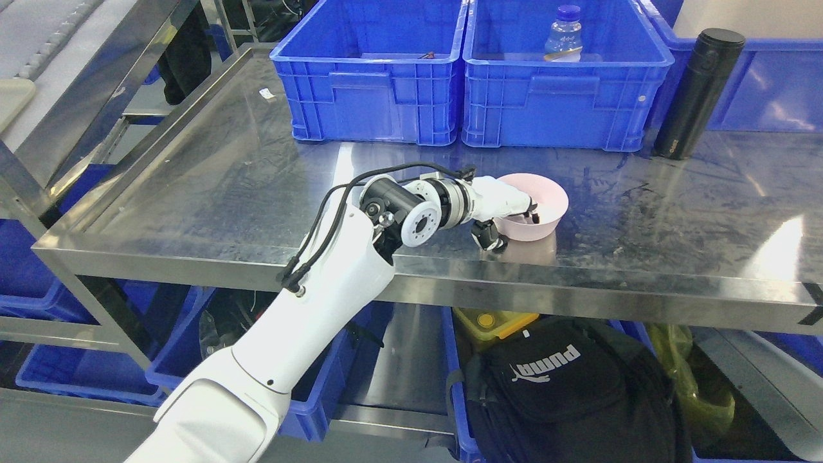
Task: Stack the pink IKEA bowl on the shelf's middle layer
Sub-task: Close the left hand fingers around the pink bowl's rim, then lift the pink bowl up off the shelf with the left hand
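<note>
A pink bowl (543, 202) sits on the steel shelf (244, 193), right of the middle and near its front edge. My left hand (508, 218) reaches in from the lower left and is shut on the bowl's near left rim, with fingers inside the bowl and the thumb outside below it. The bowl looks slightly tilted toward the hand. The right arm does not show.
Two blue crates (373, 77) (559, 90) stand at the back of the shelf; the right one holds a water bottle (564, 35). A black flask (697, 93) stands at the right. Below the shelf lie a black bag (566, 386) and more blue bins (58, 373).
</note>
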Robot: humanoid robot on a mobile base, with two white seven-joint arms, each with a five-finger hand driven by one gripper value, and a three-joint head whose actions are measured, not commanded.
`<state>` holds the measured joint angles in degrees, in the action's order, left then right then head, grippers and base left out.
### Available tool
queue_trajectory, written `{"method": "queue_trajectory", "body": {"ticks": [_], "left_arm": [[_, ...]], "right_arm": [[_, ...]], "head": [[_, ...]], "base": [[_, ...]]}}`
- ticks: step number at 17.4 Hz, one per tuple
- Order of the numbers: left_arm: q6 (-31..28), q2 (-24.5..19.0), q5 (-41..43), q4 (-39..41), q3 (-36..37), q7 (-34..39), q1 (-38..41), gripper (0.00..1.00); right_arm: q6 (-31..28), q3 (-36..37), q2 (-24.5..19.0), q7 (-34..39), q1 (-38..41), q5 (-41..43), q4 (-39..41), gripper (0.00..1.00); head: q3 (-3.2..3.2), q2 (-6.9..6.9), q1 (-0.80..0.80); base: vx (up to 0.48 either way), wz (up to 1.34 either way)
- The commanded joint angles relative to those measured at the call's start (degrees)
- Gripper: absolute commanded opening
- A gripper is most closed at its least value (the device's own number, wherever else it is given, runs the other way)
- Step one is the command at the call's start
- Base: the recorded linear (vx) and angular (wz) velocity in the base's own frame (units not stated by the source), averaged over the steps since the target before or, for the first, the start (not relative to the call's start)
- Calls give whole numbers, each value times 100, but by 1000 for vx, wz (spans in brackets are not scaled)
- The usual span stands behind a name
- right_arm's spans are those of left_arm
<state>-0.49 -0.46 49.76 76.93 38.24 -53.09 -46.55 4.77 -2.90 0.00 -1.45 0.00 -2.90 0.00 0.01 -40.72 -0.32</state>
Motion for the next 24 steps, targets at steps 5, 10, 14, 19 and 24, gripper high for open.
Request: {"method": "queue_trajectory", "body": {"ticks": [5,10,14,19,24], "left_arm": [[732,-54,-378,-319,-868,-44,15,9],[1429,-54,-538,-224,-1634,-96,59,0],[1473,-54,-1073,145,-2082,-114,111,0],[1482,-54,-1522,804,-2505,-132,182,0],[2297,-54,-1566,1490,-2576,-123,357,0]], "right_arm": [[-2,0,100,-4,123,0,100,100],[-2,0,100,-4,123,0,100,100],[-2,0,100,-4,123,0,100,100],[-2,0,100,-4,123,0,100,100],[-2,0,100,-4,123,0,100,100]], "head": [[0,0,0],[0,0,0],[0,0,0],[0,0,0],[0,0,0]], "base": [[0,0],[0,0],[0,0],[0,0],[0,0]]}}
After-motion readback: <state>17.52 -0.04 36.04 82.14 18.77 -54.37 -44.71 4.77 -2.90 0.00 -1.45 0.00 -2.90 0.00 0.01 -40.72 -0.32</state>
